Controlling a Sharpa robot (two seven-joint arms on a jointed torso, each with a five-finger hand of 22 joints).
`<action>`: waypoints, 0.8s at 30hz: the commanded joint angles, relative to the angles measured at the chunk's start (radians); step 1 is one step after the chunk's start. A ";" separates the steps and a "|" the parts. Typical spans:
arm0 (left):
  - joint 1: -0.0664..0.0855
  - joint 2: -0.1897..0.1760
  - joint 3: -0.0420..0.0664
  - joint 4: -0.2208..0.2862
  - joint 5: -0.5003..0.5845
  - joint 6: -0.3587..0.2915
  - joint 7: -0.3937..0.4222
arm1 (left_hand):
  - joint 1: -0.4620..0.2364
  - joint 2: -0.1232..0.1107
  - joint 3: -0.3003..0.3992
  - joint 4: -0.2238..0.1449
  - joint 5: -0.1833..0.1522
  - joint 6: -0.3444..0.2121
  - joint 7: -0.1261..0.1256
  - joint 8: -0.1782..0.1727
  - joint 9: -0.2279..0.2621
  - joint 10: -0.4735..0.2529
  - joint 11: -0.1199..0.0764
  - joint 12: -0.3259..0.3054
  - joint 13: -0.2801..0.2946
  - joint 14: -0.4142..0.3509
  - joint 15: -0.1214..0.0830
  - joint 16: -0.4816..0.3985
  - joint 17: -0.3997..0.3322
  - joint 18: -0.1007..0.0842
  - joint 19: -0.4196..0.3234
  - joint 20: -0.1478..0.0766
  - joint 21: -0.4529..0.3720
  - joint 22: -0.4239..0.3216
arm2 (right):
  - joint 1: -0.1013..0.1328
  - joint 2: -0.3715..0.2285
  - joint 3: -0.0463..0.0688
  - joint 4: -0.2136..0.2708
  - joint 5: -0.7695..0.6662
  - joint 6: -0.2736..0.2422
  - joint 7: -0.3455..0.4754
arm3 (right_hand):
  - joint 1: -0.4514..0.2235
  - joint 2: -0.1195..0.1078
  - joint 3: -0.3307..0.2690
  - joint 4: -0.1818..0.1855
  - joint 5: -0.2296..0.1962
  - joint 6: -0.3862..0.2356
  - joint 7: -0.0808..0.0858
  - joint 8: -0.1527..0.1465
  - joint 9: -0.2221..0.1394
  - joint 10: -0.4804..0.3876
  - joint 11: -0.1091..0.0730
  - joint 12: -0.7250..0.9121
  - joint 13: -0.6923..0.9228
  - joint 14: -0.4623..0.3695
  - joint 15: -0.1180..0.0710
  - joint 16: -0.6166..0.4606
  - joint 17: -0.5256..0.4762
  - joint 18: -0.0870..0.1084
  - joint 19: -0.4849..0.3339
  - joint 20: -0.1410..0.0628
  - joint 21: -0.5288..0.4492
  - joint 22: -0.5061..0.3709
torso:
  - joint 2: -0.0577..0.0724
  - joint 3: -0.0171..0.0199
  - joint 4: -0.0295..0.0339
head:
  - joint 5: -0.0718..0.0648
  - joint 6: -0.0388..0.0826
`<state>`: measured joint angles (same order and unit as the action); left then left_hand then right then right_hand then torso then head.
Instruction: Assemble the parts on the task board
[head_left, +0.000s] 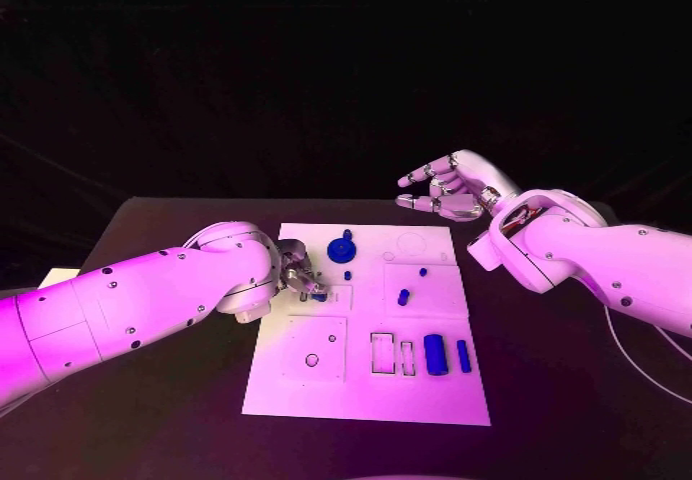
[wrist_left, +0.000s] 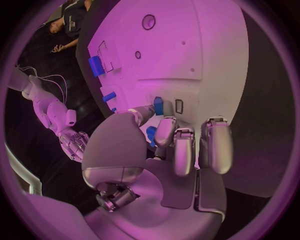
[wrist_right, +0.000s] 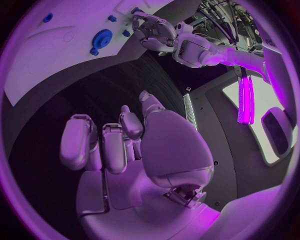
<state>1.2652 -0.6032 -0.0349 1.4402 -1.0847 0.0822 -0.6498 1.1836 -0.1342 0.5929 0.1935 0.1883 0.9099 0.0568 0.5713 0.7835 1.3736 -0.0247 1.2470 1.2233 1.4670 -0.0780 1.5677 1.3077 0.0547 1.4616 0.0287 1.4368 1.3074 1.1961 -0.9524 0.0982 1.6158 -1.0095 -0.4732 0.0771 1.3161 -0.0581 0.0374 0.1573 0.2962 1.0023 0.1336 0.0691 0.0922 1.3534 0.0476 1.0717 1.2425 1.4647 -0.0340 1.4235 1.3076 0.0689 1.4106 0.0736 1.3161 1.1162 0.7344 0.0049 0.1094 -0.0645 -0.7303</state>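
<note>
The white task board (head_left: 368, 390) lies mid-table. My left hand (head_left: 299, 273) hangs over its left edge and pinches a small blue part (wrist_left: 151, 135) between thumb and finger, close to a small rectangular slot (wrist_left: 179, 106). On the board sit a blue gear (head_left: 342, 249), a short blue peg (head_left: 404, 296), a blue cylinder (head_left: 434, 352) and a thin blue bar (head_left: 463, 356). My right hand (head_left: 450, 187) is raised beyond the board's far right corner, fingers spread, holding nothing. From the right wrist I see the right hand (wrist_right: 125, 145), the left hand (wrist_right: 153, 30) and the gear (wrist_right: 102, 38).
Empty rectangular recesses (head_left: 384, 353) lie beside the cylinder, and a round hole (head_left: 312, 360) is at the board's near left. The black table (head_left: 173, 230) surrounds the board. A pale object (head_left: 58, 276) sits off the table's left edge.
</note>
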 joint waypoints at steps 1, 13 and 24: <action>-0.003 0.001 -0.003 -0.001 -0.006 0.044 -0.009 | -0.017 0.000 0.164 -0.166 0.012 0.005 -0.010 0.005 0.003 0.005 -0.001 0.006 0.002 0.104 -0.005 0.003 0.263 -0.009 0.014 0.001 0.005 0.083 | 0.000 0.001 0.000 0.002 -0.001 0.013 0.002 | 0.005 0.007 -0.008 0.000 0.007 0.004 0.002 0.000 0.002 -0.007 -0.002 -0.002 0.001 0.063 0.002 -0.002 0.077 0.019 -0.003 -0.004 -0.003 0.000 | 0.000 0.0002 0.0010 | -0.001 -0.001; -0.003 0.017 -0.003 -0.013 -0.006 0.052 -0.009 | -0.054 -0.002 0.146 -0.162 0.027 0.015 -0.017 0.013 0.012 0.013 -0.006 0.015 0.009 0.104 -0.008 0.003 0.263 -0.010 0.016 -0.002 0.007 0.088 | 0.000 -0.002 0.000 0.004 -0.001 0.013 0.000 | 0.005 0.007 -0.008 0.001 0.007 0.005 0.002 0.000 0.002 -0.008 -0.002 -0.003 0.000 0.063 0.002 -0.003 0.076 0.019 -0.004 -0.004 -0.004 -0.002 | 0.000 0.0002 -0.0004 | 0.001 -0.003; -0.002 0.034 -0.004 -0.030 -0.011 0.068 -0.008 | -0.081 -0.012 0.105 -0.156 0.026 0.024 -0.025 0.014 0.014 0.014 -0.012 0.017 0.010 0.104 -0.013 0.003 0.263 -0.010 0.017 -0.006 0.007 0.090 | 0.000 -0.003 0.000 0.008 -0.001 0.013 -0.002 | 0.003 0.008 -0.009 0.003 0.008 0.005 0.002 0.000 0.002 -0.008 -0.001 -0.004 -0.001 0.063 0.003 -0.004 0.076 0.019 -0.004 -0.004 -0.005 -0.002 | 0.000 0.0011 0.0004 | 0.001 -0.005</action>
<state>1.2683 -0.5744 -0.0342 1.4104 -1.0944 0.1086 -0.6558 1.1107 -0.1464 0.6229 0.1161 0.2123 0.9238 0.0455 0.5917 0.7976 1.3821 -0.0324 1.2586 1.2315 1.4662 -0.0845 1.5677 1.3074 0.0547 1.4652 0.0251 1.4407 1.3074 1.1961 -0.9556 0.0982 1.6217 -1.0090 -0.4690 0.0752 1.3161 -0.0581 0.0346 0.1601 0.3001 1.0023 0.1336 0.0691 0.0930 1.3534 0.0476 1.0717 1.2425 1.4647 -0.0340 1.4235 1.3074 0.0688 1.4106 0.0736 1.3161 1.1154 0.7345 0.0063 0.1095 -0.0633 -0.7347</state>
